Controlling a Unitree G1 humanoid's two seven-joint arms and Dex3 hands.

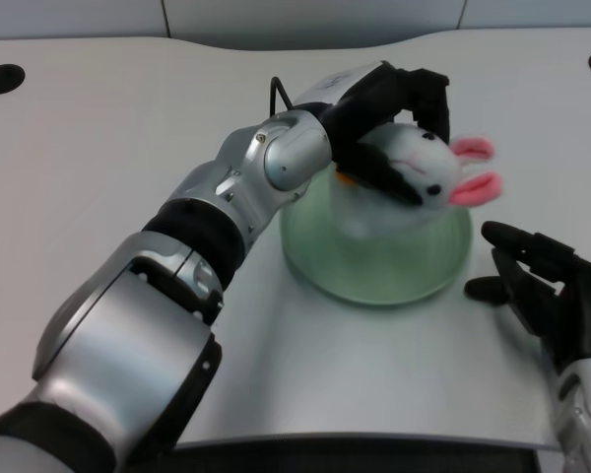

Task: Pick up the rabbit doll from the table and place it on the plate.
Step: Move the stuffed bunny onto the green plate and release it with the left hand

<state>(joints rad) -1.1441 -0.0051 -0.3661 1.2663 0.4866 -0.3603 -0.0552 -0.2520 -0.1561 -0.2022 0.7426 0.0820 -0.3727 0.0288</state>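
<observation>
Gripping: rabbit doll is being held by the left hand, black fingers curling over its top and down its near side, clamped on the soft white body.
Doll's place: it is sitting over the plate, toward the plate's far half; body looks to be touching the plate surface, though the blur is making contact hard to confirm.
Doll's look: white plush, dark eye facing the camera, two pink ears pointing away from the hand, reaching out past the plate's far-right rim.
Plate: pale green, round, translucent, lying flat on the white table.
Left forearm: silver forearm is reaching in diagonally toward the plate from the near-left, its wrist hanging over the plate's left rim.
Right hand: right hand is resting on the table just beside the plate's right rim, fingers apart, holding nothing.
Table: two dark round holes are showing at its far corners, well apart from the plate.
</observation>
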